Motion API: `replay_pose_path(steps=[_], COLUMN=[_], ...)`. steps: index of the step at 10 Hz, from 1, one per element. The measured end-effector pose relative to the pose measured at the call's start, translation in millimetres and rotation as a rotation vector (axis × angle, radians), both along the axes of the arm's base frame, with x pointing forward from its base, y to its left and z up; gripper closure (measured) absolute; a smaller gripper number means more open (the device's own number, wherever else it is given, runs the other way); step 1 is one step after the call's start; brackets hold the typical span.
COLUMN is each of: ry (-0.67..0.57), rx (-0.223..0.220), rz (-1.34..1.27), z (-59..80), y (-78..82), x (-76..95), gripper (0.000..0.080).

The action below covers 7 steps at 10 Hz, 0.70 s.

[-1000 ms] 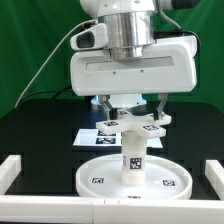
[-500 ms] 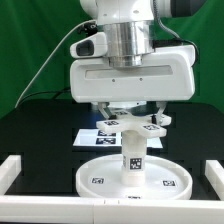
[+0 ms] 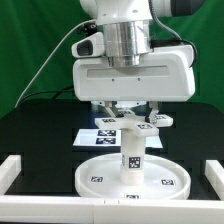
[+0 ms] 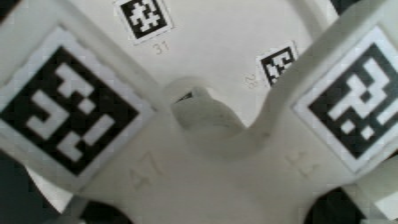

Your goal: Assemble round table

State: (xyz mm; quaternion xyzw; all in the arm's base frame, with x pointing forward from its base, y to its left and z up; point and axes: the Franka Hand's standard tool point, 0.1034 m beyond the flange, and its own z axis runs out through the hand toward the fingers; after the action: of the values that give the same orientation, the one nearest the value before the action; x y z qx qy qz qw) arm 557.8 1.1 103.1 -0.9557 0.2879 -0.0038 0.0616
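assembly status at this moment, items listed by size.

gripper (image 3: 128,118): one panda arm, its wide white hand hanging directly over the work. the fingers are closed narrow on the cross-shaped base (image 3: 128,116), gripping it near its centre. in the wrist view the base (image 4: 199,110) fills the frame, with a flat middle and tagged arms spreading outward.

round tabletop (image 3: 135,180): one large flat disc, lying flat on the black table (image 3: 40,130) straight below the gripper. several tags show on its upper face.

marker board (image 3: 92,137): one flat white sheet of tags, lying behind the tabletop, off toward the exterior view's left of the gripper. not part of the furniture.

cross-shaped base: one, held level, its arms spread horizontally. one tagged arm tip shows toward the exterior view's right of the fingers.

leg (image 3: 132,155): one short thick cylinder, standing upright on the centre of the tabletop, long axis vertical, tag facing the exterior camera.

governing relation: the leg's top lies directly beneath the held base, on the same vertical line as the gripper. the base's underside meets the leg top, with no visible gap at the joint.

judgement: the step in hand appears to be fitting the base onto the leg. the next move likely needs the base's middle centred over the leg, the base level, and a straight descent or turn.
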Motion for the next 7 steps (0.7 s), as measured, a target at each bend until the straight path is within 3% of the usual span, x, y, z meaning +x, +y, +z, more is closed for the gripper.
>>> replay_pose_path(steps=[3, 7], ry=[0.015, 0.080], rx=[0.022, 0.106], rz=[-0.326, -0.855], z=[0.0, -0.6], y=[15.0, 18.7], x=[5.4, 5.6], gripper=[0.0354, 0.0353])
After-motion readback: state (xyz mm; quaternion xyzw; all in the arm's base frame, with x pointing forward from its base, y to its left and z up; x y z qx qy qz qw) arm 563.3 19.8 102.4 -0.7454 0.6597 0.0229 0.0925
